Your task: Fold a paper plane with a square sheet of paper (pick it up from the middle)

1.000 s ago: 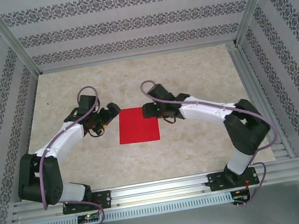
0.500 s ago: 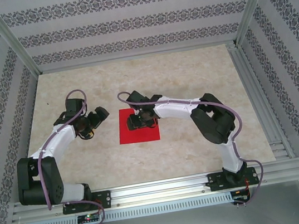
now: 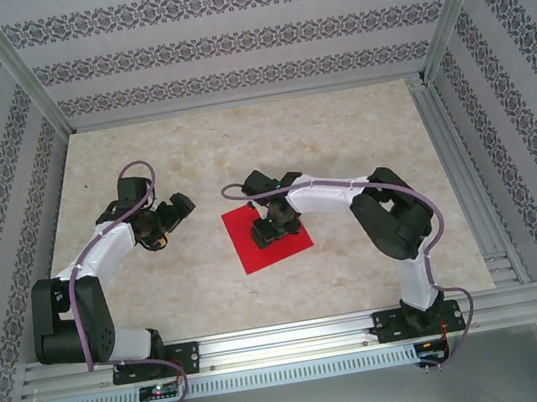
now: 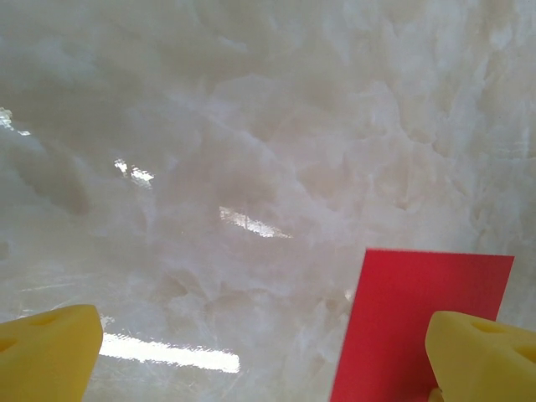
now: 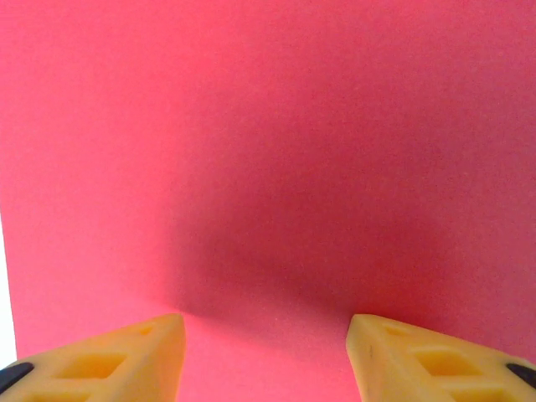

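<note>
Right tool (image 5: 266, 347) is half-open over the middle of the square sheet of paper (image 5: 268, 126), which lies flat on the table (image 3: 159, 278). Nothing pinched yet. Press down, close slowly so the paper bunches between the pads (don't skid it). Left tool (image 4: 265, 350) is wide open, empty, beside the sheet. Can't tell pad-to-paper contact.

**Red on pale marble**

The square sheet of paper (image 3: 268, 235) is plain bright red, with no marking. The table (image 3: 340, 140) is glossy cream marble, faintly veined. My fingertips (image 5: 100, 360) are yellow. My arms (image 3: 104, 251) are white and black, and their cables (image 3: 132, 167) are mauve. The walls (image 3: 224, 41) carry grey-and-white floral bands. The frame (image 3: 289, 337) is silver.
</note>
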